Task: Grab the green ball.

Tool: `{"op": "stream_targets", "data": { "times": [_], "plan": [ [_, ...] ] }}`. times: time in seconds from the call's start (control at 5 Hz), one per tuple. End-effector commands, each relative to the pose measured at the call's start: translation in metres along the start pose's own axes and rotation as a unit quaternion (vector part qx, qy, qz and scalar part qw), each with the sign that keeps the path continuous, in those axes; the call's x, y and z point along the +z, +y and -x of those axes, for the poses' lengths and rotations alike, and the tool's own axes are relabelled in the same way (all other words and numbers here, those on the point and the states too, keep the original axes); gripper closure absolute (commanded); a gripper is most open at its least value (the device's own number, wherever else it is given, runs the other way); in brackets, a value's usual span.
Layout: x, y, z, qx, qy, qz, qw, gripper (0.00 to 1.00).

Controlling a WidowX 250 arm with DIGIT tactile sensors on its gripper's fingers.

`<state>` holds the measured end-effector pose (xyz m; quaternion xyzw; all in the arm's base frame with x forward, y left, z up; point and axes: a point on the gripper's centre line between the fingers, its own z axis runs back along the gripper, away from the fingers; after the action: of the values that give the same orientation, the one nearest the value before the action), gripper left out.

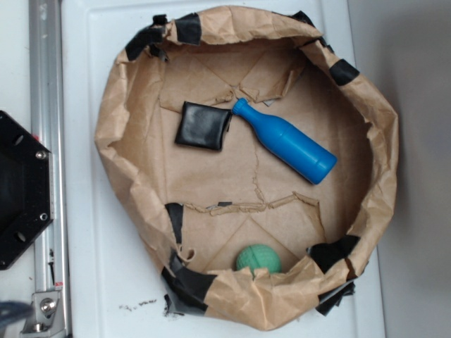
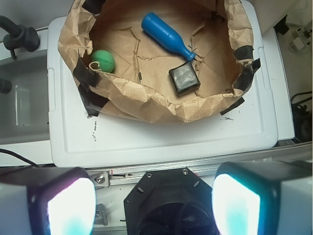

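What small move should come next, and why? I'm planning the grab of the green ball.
Probably carry the gripper forward and toward the green ball. The jaws stand apart and empty, well short of the paper bowl. The ball sits against the bowl's wall, clear of the blue bottle and black pouch.

In the exterior view the lower part of the green ball (image 1: 258,258) is hidden behind the crumpled rim of the paper enclosure (image 1: 232,299); the black base plate (image 1: 21,189) is cut off at the left edge; in the wrist view the gripper (image 2: 154,205) fingers (image 2: 71,205) are blurred, overexposed and cropped at the bottom; the enclosure's far rim is cropped at the top.
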<state>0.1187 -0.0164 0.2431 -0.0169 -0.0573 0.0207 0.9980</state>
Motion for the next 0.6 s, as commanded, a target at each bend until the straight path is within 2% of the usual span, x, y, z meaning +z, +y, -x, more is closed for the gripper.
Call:
{"op": "stream_targets", "data": {
  "times": [0.0, 0.2, 0.4],
  "plan": [
    [0.0, 0.0, 0.0, 0.0, 0.0, 0.0, 1.0, 0.0],
    [-0.025, -0.001, -0.047, 0.03, -0.012, 0.051, 0.998, 0.0],
    [-0.043, 0.001, -0.083, 0.077, -0.03, 0.047, 0.995, 0.0]
  ]
}}
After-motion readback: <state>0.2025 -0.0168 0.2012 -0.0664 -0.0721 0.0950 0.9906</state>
